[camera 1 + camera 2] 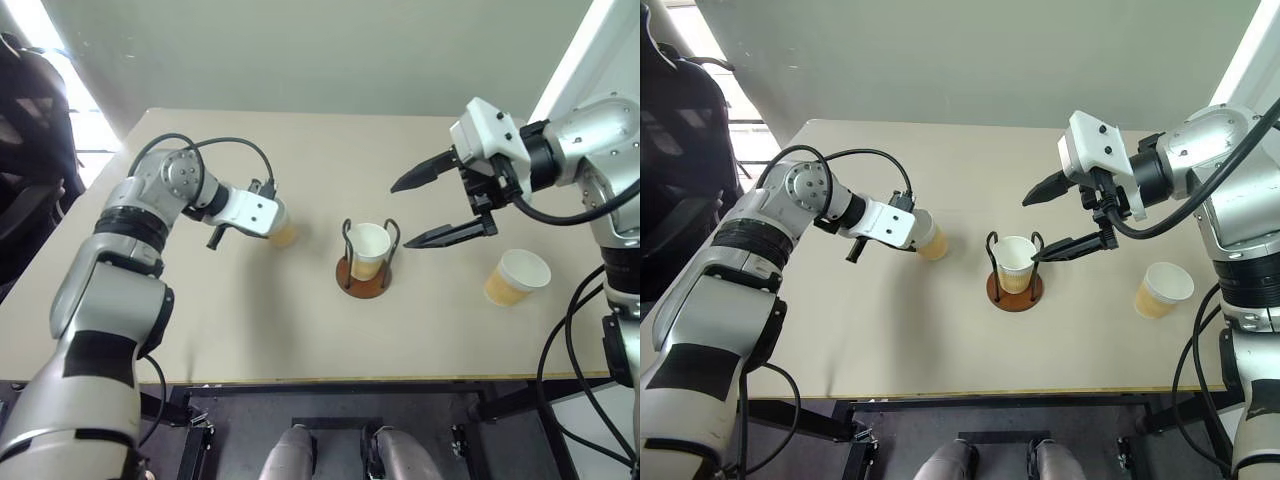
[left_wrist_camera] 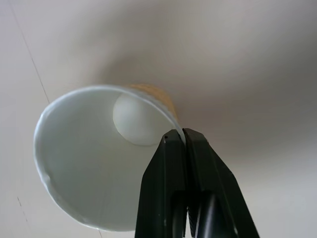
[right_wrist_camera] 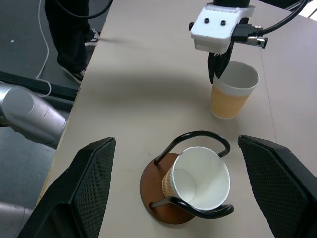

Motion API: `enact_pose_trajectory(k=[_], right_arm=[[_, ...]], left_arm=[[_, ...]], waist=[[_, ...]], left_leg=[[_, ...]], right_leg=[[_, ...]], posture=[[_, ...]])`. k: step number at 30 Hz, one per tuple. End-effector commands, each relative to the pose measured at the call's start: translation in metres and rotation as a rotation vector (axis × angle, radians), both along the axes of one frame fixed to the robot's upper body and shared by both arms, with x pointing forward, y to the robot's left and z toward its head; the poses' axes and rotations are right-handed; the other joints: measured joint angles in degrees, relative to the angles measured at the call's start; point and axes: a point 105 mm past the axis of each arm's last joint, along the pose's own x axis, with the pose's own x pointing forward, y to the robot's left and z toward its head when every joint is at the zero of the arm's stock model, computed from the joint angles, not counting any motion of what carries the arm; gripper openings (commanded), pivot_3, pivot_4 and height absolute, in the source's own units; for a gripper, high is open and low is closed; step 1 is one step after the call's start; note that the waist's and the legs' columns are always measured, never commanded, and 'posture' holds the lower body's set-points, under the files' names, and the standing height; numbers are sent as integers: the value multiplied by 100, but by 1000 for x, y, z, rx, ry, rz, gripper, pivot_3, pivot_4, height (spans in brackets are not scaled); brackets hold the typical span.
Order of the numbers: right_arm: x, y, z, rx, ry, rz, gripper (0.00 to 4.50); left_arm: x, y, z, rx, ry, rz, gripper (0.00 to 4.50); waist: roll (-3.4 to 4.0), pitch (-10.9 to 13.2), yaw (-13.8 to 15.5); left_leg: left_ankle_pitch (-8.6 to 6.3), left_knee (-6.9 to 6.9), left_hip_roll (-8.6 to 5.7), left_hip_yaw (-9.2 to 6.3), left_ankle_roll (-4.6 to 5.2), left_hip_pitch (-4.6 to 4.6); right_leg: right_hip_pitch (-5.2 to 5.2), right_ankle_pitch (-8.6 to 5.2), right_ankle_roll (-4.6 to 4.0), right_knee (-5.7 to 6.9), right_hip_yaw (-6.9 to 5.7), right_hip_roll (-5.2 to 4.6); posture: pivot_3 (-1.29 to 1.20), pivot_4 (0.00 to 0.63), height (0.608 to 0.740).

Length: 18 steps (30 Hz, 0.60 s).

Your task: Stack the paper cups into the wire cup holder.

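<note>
- Left tool [image 2: 184, 144]: fingers pinched together on the rim wall of a paper cup [image 1: 930, 241], one finger inside the mouth, one outside. It grips that cup.
- That gripped cup stands on the beige surface [image 1: 250, 320], left of the centre, upright or nearly so, mouth up; white inside, pale tan ribbed wall visible in the right wrist view [image 3: 230, 96].
- Wire cup holder [image 1: 366, 280]: near the middle of the surface, round reddish-brown base, black wire loops rising on either side.
- Second cup [image 1: 368, 248] sits inside the holder between the loops, upright, its white mouth facing up; bottom down on the base.
- Right tool [image 1: 415, 210]: two black fingers spread wide apart, nothing between them, hanging in the air just right of the holder and above the surface. It touches neither holder nor cup.
- Third cup [image 1: 518, 277]: on the surface at the right, well apart from the holder, upright with its mouth turned up. Nothing touches it.
</note>
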Motion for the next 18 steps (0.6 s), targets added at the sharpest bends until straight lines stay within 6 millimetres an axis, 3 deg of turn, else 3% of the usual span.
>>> enact_pose_trajectory(k=[1, 7, 11, 18], right_arm=[[-5, -1, 4, -17, -34, 6, 4071], [-6, -5, -1, -34, -16, 1, 4071], [-8, -16, -11, -70, 5, -12, 4071], [-2, -32, -22, -109, -28, -28, 4071]], left_arm=[[1, 1, 25, -39, -39, 8, 25], [-2, -11, 46, -118, -9, -3, 25], [-12, -40, 79, -235, 64, -91, 25], [-19, -79, 113, -278, 28, -201, 25]], waist=[[0, 0, -1], [-2, -1, 6], [-5, 0, 38], [-2, 2, -14]], left_leg=[[0, 1, 1, -2, 0, 0], [0, 3, -1, -1, 2, -4], [1, 4, -9, 1, 8, -11], [-18, 15, -3, 41, 46, -13]], right_leg=[[0, 0, 0, 0, 2, -1], [0, 0, 0, -2, 0, 0], [0, -1, 5, -7, 2, -4], [1, -5, 38, -18, 38, -14]], posture=[[0, 150, 740], [0, 150, 740], [0, 150, 740], [0, 150, 740]])
